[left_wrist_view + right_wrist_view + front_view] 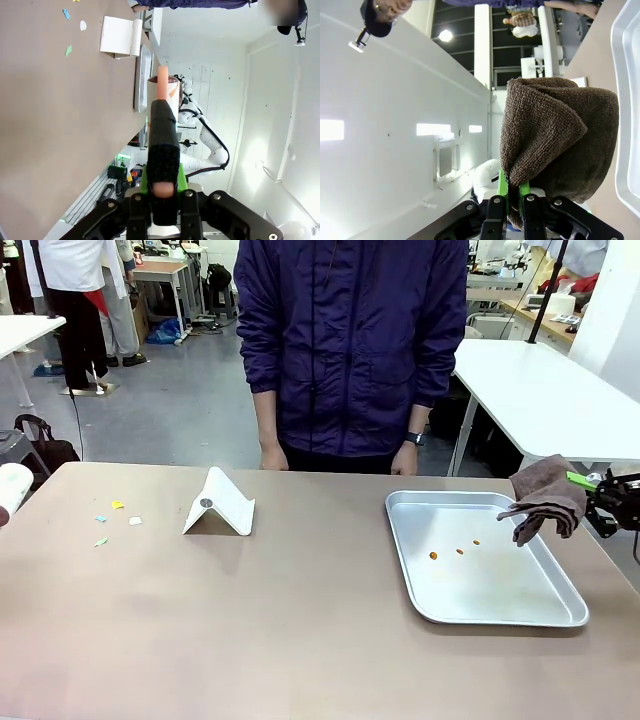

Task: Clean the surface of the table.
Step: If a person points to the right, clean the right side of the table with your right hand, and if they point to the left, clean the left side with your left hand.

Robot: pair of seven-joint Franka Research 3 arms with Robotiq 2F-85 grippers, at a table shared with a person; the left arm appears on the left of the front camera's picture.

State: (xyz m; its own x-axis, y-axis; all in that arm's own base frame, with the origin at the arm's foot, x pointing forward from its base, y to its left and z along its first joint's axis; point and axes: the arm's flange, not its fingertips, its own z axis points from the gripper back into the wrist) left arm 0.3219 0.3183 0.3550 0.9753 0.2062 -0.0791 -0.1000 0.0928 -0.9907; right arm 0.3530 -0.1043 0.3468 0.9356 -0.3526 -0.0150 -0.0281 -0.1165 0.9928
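The taupe-brown table (300, 630) carries several small coloured scraps (115, 515) at its left. My right gripper (590, 483) hovers at the table's right edge, just right of the silver tray (500, 618), shut on a folded brown cloth (545, 502) that hangs over the tray's far right corner. Seen from the right wrist, the cloth (555, 135) bulges above the shut green pads (514, 187). My left gripper (163, 186) is shut on a roller tool (162, 135) with a black handle, peach stem and white roll. The roll's white end (8, 486) pokes in at the table's left edge.
A white folded stand (220, 505) sits left of centre, near the scraps (67, 30). The tray holds a few orange crumbs (455, 550). A person in a dark blue jacket (350, 340) stands at the far edge, hands (273, 455) hanging. White-topped tables stand behind.
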